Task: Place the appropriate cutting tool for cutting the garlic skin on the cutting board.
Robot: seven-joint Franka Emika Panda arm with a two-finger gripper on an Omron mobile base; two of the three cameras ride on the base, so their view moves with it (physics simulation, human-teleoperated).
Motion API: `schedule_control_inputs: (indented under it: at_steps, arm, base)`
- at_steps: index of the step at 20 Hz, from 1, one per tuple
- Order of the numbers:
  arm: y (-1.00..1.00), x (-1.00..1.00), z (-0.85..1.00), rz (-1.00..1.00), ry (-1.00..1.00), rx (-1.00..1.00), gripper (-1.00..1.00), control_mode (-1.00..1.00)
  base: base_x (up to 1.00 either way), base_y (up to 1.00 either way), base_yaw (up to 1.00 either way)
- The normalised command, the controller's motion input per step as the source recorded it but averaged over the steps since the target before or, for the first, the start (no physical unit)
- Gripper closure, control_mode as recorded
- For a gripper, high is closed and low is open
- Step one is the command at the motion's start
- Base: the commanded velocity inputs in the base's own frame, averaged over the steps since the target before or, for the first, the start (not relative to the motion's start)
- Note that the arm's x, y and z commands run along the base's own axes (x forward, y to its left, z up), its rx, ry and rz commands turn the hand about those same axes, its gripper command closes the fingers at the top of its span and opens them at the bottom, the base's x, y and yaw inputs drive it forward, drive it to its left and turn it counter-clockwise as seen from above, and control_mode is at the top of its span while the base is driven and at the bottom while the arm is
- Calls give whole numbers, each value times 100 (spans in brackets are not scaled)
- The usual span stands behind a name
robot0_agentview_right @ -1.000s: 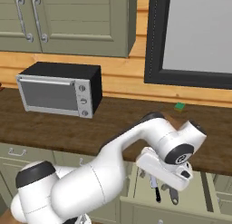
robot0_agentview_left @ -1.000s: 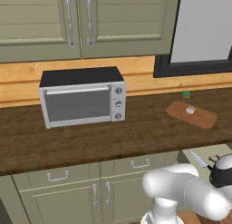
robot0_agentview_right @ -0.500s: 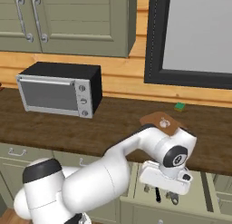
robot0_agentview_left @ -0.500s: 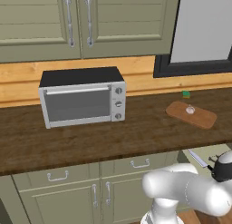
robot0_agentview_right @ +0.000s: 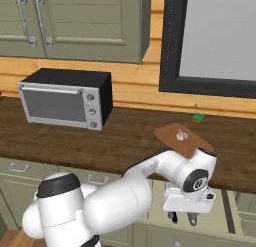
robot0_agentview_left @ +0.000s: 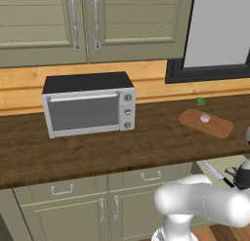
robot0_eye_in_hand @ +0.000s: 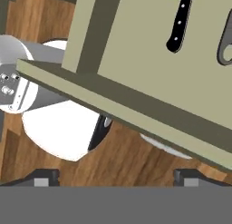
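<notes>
Claw (robot0_agentview_right: 183, 219) spread wide and empty, hung over the open drawer (robot0_eye_in_hand: 149, 60) below the desk (robot0_agentview_left: 122, 142).
Knife (robot0_eye_in_hand: 178, 22) is seen lying in the drawer; the claw should be lowered squarely over its black handle before closing. Cutting board (robot0_agentview_right: 184, 140) carries the garlic (robot0_agentview_right: 181, 136) on the desk above the drawer. No writing can be read.

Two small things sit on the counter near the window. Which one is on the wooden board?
The whitish garlic bulb rests on the cutting board. The small green object lies apart, behind the board on the bare counter.
</notes>
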Motion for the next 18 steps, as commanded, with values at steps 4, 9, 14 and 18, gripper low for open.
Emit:
schedule_control_inputs:
  at_steps: [4, 9, 14, 18]
  arm:
    - [-1, 41, -35, -2, 0, 0, -100, -100]
    - [0, 32, -40, -20, 0, 0, -100, -100]
    - [0, 24, -45, -25, 0, 0, -100, -100]
    - [0, 17, -48, -18, 0, 0, -100, -100]
  base:
    - [0, 0, 0]
    - [0, 0, 0]
    - [0, 0, 0]
    - [0, 0, 0]
